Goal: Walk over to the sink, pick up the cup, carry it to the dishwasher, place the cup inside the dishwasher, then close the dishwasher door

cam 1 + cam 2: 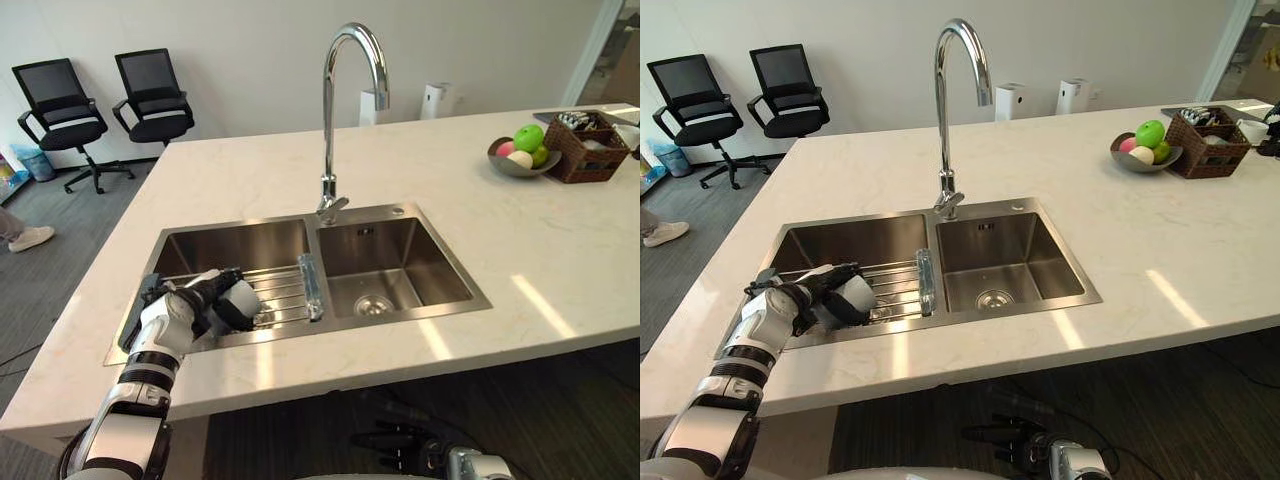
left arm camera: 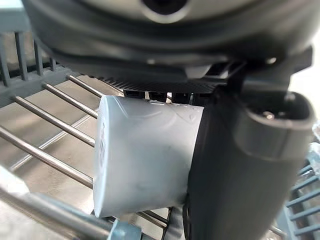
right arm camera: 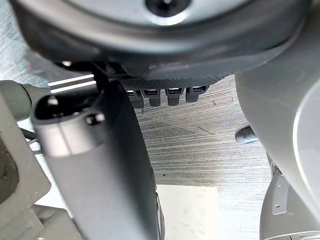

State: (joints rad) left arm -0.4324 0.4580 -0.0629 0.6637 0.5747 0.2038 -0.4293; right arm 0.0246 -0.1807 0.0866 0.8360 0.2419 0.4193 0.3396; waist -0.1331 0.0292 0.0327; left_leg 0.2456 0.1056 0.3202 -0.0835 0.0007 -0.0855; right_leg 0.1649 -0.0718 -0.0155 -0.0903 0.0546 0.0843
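The left robot hand (image 1: pixel 197 306) was clamped round the white plastic cup (image 2: pixel 145 160), thumb opposing fingers for a secure lift. The cup lay sideways on the steel wire rack (image 1: pixel 285 285) in the stainless double sink's (image 1: pixel 420 315) left basin. The right robot hand (image 1: pixel 395 440) hung relaxed below the pale stone surface (image 1: pixel 560 250).

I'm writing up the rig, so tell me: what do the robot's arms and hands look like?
The left arm is glossy silver-grey in rounded segments with black ribbed bands. The left robot hand and right robot hand are dark, with thick rounded thumbs.
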